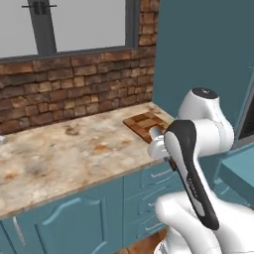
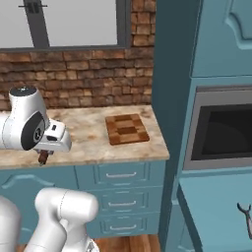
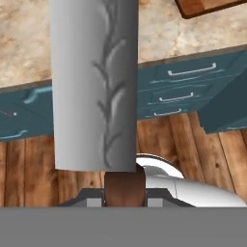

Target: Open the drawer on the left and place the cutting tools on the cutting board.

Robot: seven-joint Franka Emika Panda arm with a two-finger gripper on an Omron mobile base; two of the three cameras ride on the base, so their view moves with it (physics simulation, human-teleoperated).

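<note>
My gripper (image 2: 44, 153) is shut on the short knife (image 3: 94, 82), one of the cutting tools. Its brown handle (image 3: 124, 185) sits between the fingers and the silver blade points away from the hand. The gripper hangs over the counter's front edge, well left of the cutting board (image 2: 127, 129), which lies flat by the tall teal cabinet. The board's corner (image 3: 212, 6) shows in the hand view, and in the left base view the board (image 1: 144, 123) is partly hidden by my arm. The slim grey forked tool (image 2: 244, 216) lies in the open drawer (image 2: 211, 206) at the lower right.
The marble counter (image 2: 88, 138) runs under a brick wall and a window. Stacked narrow teal drawers (image 2: 120, 197) sit below the board. A built-in oven (image 2: 221, 128) fills the tall cabinet on the right. Wooden floor (image 3: 164, 140) lies beneath.
</note>
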